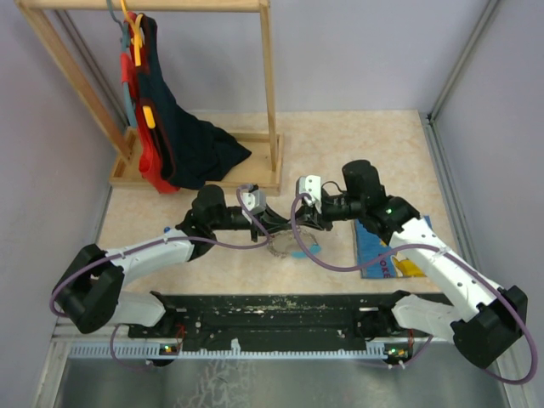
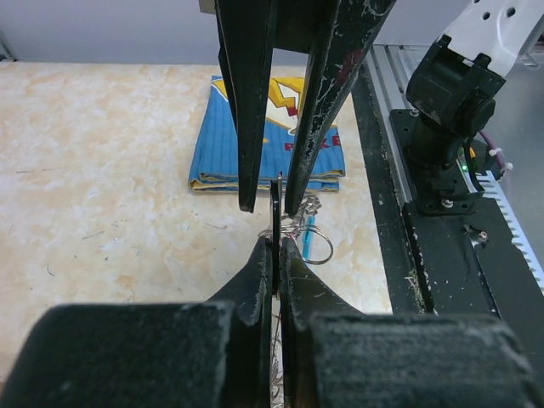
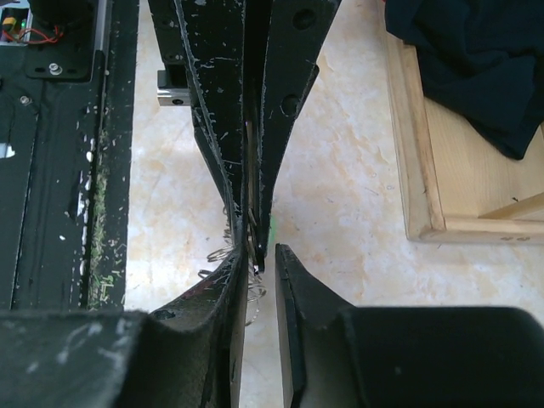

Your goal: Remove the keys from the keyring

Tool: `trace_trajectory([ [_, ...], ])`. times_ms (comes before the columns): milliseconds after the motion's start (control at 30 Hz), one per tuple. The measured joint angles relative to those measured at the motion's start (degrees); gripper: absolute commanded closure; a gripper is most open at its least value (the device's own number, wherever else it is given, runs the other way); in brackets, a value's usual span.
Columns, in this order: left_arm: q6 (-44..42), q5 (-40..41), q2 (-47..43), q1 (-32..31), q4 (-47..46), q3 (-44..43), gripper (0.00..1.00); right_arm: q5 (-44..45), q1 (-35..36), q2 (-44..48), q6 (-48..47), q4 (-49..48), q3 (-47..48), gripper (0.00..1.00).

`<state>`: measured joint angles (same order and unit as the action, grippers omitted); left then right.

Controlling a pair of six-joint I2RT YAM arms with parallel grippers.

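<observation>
Both grippers meet tip to tip well above the table's middle. My left gripper (image 1: 270,223) (image 2: 276,242) is shut on a thin dark flat part of the keyring (image 2: 276,208), seen edge on. Silvery rings (image 2: 313,242) (image 3: 217,252) and a blue key (image 2: 306,242) (image 1: 310,246) dangle below it in the air. My right gripper (image 1: 299,223) (image 3: 261,255) stands open by a narrow gap, its fingers (image 2: 246,170) straddling the same thin piece. Its left finger lies against the left gripper's tips (image 3: 253,246). A sliver of green (image 3: 274,225) shows behind them. Other keys are hidden.
A folded blue cloth with a printed picture lies on the table right of the grippers. At the back left stands a wooden clothes rack (image 1: 270,102) (image 3: 425,170) with dark and red garments (image 1: 183,144). The black base rail (image 1: 280,310) runs along the near edge.
</observation>
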<state>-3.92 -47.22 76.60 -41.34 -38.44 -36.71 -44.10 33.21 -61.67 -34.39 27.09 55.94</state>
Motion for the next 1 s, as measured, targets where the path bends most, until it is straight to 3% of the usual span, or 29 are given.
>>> trace_trajectory([
  [100, 0.3, -0.4, 0.0, 0.0, -0.5, 0.0, 1.0, 0.0, 0.0, 0.0, 0.0, 0.0, 0.0, 0.85],
  [200, 0.7, -0.7, 0.0, 0.0, -0.9, 0.0, 1.0, -0.6, 0.0, 0.0, -0.1, 0.2, 0.0, 1.0],
  [267, 0.9, -1.1, 0.0, 0.1, -1.0, 0.0, 0.99, -1.0, 0.0, 0.0, -0.3, 0.4, 0.0, 1.0],
  [400, 1.2, -2.0, 0.5, 0.2, -1.1, 0.0, 0.85, -1.8, 0.0, -0.4, -0.5, 0.9, 0.0, 1.0],
  [567, 1.9, -3.0, 1.2, 0.2, -1.9, 0.0, 0.75, -2.6, 0.0, -0.7, -0.6, 2.4, 0.1, 1.0],
  [1000, 2.6, -5.0, 3.0, 0.2, -2.6, -0.8, 0.73, -3.2, 0.0, -0.8, -0.6, 4.0, 0.1, 1.0],
])
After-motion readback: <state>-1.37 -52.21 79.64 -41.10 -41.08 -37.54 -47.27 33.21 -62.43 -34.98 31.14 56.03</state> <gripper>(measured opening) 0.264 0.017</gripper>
